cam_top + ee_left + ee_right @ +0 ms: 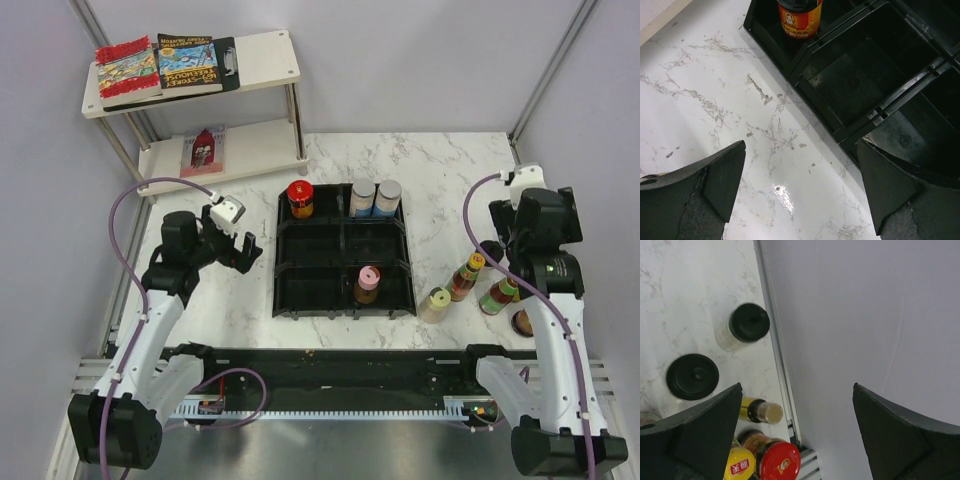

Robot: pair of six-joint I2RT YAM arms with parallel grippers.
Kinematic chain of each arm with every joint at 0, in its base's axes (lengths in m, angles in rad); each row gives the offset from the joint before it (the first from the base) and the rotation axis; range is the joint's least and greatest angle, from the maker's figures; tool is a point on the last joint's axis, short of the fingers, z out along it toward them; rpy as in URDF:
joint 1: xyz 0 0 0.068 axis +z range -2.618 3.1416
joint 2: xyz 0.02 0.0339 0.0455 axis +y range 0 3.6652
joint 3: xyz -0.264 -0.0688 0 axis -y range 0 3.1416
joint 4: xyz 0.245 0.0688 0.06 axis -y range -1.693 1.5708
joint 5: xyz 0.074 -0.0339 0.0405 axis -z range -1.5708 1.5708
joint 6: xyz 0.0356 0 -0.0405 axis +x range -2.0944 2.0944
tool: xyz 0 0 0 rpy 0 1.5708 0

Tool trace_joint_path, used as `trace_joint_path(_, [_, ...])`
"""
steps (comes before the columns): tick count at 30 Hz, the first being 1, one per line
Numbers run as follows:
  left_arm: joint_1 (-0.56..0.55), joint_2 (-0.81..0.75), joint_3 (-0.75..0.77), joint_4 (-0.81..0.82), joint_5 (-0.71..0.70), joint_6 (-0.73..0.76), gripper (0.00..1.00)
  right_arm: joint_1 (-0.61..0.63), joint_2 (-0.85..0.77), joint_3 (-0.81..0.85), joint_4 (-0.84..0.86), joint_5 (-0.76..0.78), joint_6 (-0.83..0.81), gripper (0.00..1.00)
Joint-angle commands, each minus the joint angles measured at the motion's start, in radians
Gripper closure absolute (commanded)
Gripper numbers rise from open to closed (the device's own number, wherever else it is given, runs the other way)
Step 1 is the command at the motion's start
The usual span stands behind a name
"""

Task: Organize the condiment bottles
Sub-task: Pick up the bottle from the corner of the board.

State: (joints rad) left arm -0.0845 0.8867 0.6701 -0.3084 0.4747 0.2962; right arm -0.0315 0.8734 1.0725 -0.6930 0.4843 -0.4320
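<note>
A black tray (285, 262) holds a red-capped sauce bottle (300, 198) at its back left, two silver-capped jars (375, 197) at its back right and a pink-capped jar (367, 283) at the front. The red-capped bottle also shows in the left wrist view (800, 20). Several more bottles stand right of the tray: a cream-capped jar (437, 303), a yellow-capped bottle (467, 274) and a red-capped jar (500, 293). My left gripper (232, 245) (801, 145) is open and empty over bare marble left of the tray. My right gripper (796, 387) is open and empty above the table's right edge, beside two black-capped jars (749, 322).
A two-tier white shelf (265, 55) with colourful books stands at the back left. A grey wall (865, 315) and metal frame rail (775, 355) run close along the right table edge. The red-capped jar is near the right arm.
</note>
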Motion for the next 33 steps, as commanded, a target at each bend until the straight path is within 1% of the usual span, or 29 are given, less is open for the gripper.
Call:
trace_joint_path(1, [0.008, -0.023, 0.006, -0.003, 0.048, 0.014, 0.01, -0.057, -0.069, -0.092, 0.011, 0.089, 0.032, 0.02])
trace_joint_path(6, [0.006, -0.028, 0.005, -0.006, 0.070, 0.014, 0.01, -0.114, -0.112, -0.121, -0.083, 0.028, 0.056, 0.02])
trace_joint_path(10, [0.008, -0.035, 0.003, -0.008, 0.079, 0.014, 0.01, -0.159, -0.152, -0.108, -0.111, 0.028, 0.067, 0.02])
trace_joint_path(15, [0.008, -0.038, 0.003, -0.011, 0.085, 0.012, 0.00, -0.179, -0.163, -0.095, -0.160, 0.020, 0.073, 0.02])
trace_joint_path(21, [0.006, -0.045, -0.001, -0.009, 0.088, 0.015, 0.00, -0.228, -0.139, -0.080, -0.275, -0.137, 0.096, 0.02])
trace_joint_path(24, [0.008, -0.042, -0.001, -0.011, 0.100, 0.014, 0.01, -0.281, -0.111, -0.088, -0.286, -0.216, 0.096, 0.02])
trace_joint_path(27, [0.008, -0.042, -0.003, -0.009, 0.104, 0.015, 0.01, -0.385, -0.082, -0.079, -0.283, -0.312, 0.098, 0.02])
trace_joint_path(28, [0.008, -0.043, -0.003, -0.011, 0.107, 0.014, 0.01, -0.462, -0.073, -0.065, -0.284, -0.341, 0.095, 0.02])
trace_joint_path(29, [0.006, -0.043, -0.003, -0.011, 0.107, 0.012, 0.00, -0.503, -0.065, -0.059, -0.289, -0.421, 0.085, 0.02])
trace_joint_path(30, [0.006, -0.045, -0.003, -0.011, 0.110, 0.014, 0.00, -0.546, -0.044, -0.054, -0.304, -0.453, 0.058, 0.02])
trace_joint_path(31, [0.008, -0.048, -0.004, -0.011, 0.110, 0.014, 0.01, -0.633, -0.030, -0.048, -0.312, -0.481, 0.038, 0.02])
trace_joint_path(32, [0.008, -0.046, -0.004, -0.011, 0.113, 0.014, 0.01, -0.678, -0.016, -0.043, -0.321, -0.525, 0.017, 0.02])
trace_joint_path(33, [0.006, -0.045, -0.004, -0.011, 0.116, 0.015, 0.00, -0.767, 0.013, -0.037, -0.348, -0.603, -0.016, 0.02])
